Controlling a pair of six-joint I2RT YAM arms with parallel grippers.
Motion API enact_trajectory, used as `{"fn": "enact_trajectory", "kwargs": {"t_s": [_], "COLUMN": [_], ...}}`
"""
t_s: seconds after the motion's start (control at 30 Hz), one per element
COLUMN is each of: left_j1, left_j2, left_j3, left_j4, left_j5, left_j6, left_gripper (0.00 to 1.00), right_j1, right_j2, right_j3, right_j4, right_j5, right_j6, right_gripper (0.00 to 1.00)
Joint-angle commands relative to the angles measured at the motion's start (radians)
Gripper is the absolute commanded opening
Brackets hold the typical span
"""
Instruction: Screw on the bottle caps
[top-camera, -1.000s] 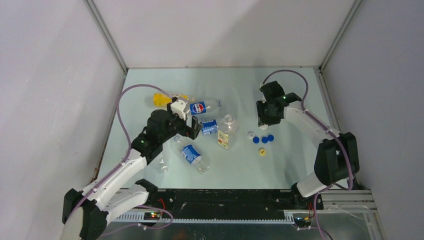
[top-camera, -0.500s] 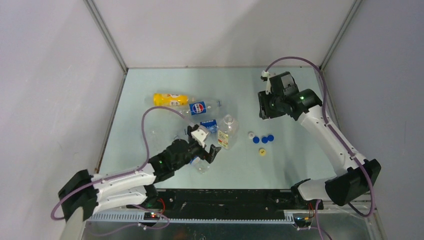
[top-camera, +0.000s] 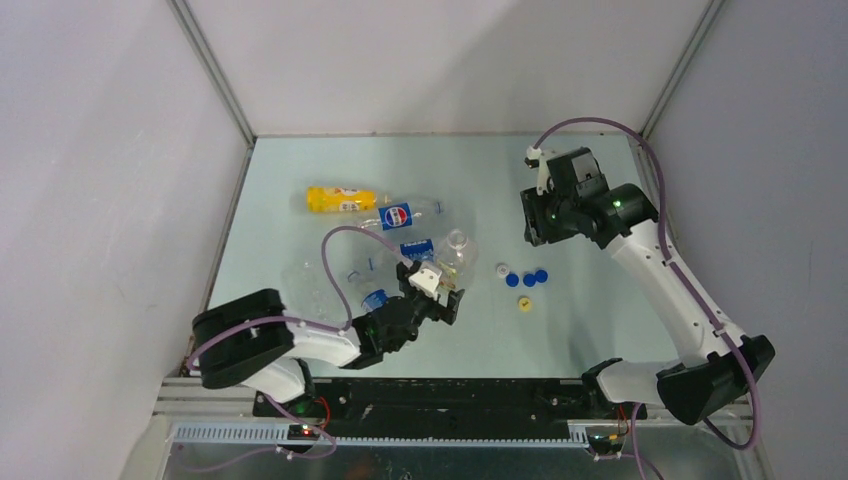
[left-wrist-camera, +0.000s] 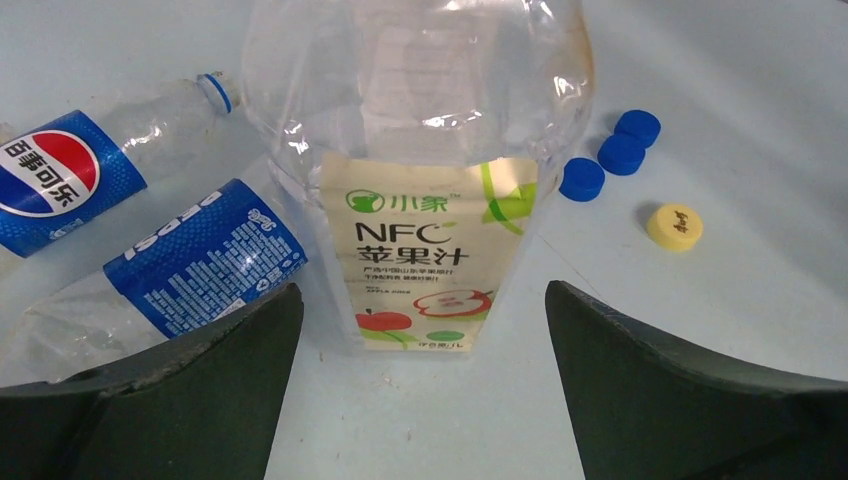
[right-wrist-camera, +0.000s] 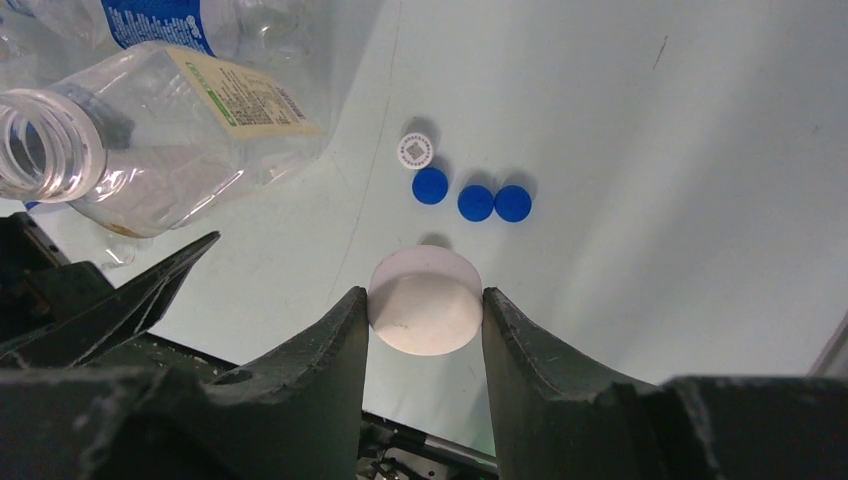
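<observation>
Pale green table (top-camera: 560, 330), boxed in by plain white walls. Item: juice bottle (left-wrist-camera: 430, 260), clear with a yellowish label, standing upright with its long axis vertical and its neck uncapped, directly ahead of the left gripper (left-wrist-camera: 420, 290) and centred on the gap between its fingers, which are spread wide with nothing in them. That arm is much the nearer. Item: white cap (right-wrist-camera: 425, 312), pinched flat between the fingers of the right gripper (right-wrist-camera: 425, 300), held above the table and well away from the bottle. Item: loose caps on the table below and beyond those fingers, namely three blue caps (right-wrist-camera: 476, 203), a printed white cap (right-wrist-camera: 417, 150) and a yellow cap (left-wrist-camera: 674, 226), all between the bottle and the right arm. Item: blue-labelled bottle (left-wrist-camera: 190, 260), lying on its side close against the juice bottle, just past the left gripper's finger on the side away from the caps. It is the likeliest thing to be bumped as the fingers close. Item: cola bottle (left-wrist-camera: 60, 185) lying beyond it, with a yellow-orange bottle (top-camera: 340, 199) farther off.
</observation>
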Motion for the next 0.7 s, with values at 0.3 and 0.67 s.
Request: {"fn": "enact_trajectory", "kwargs": {"t_s": [0.3, 0.67], "left_j1": [0.011, 0.042], "left_j2": [0.216, 0.352], "left_j3": [0.104, 0.137], "left_j4": [0.316, 0.424], "left_j5": [-0.057, -0.009], "left_j6": [0.032, 0.091], "left_gripper": [0.98, 0.98], "right_j1": [0.010, 0.020], "right_j2": [-0.037, -0.029], "right_j3": [0.043, 0.043], "right_j4": [-0.029, -0.036], "right_j5": [-0.017, -0.039], "right_j6": [-0.005, -0.027], "right_gripper": [0.10, 0.10]}}
